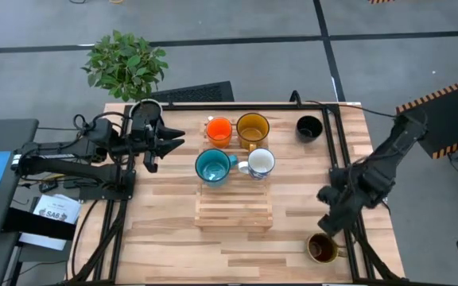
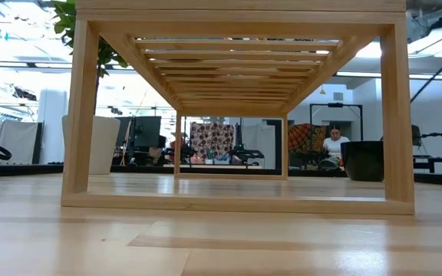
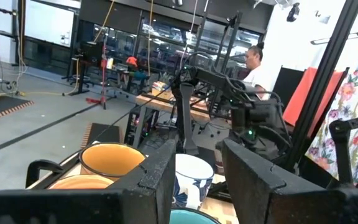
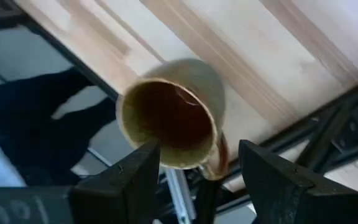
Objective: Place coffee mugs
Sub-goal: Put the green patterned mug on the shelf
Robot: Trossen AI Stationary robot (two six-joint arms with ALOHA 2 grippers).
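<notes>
- Brown mug [image 1: 322, 249] sits at the worktop's near right corner, right tool [image 1: 330, 223] hovering just above — partly open, holding nothing.
- I'd straddle the rim beside the handle [image 4: 218, 163], then close.
- Left tool [image 1: 168, 141] waits open, empty, beside the orange mug [image 1: 219, 130].
- Only the right wrist view shows the handle's orientation.

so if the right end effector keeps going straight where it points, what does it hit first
Most likely the brown mug near the table's front right edge: the right end effector is open and aimed at its rim and handle. Depth is hard to judge.
</notes>
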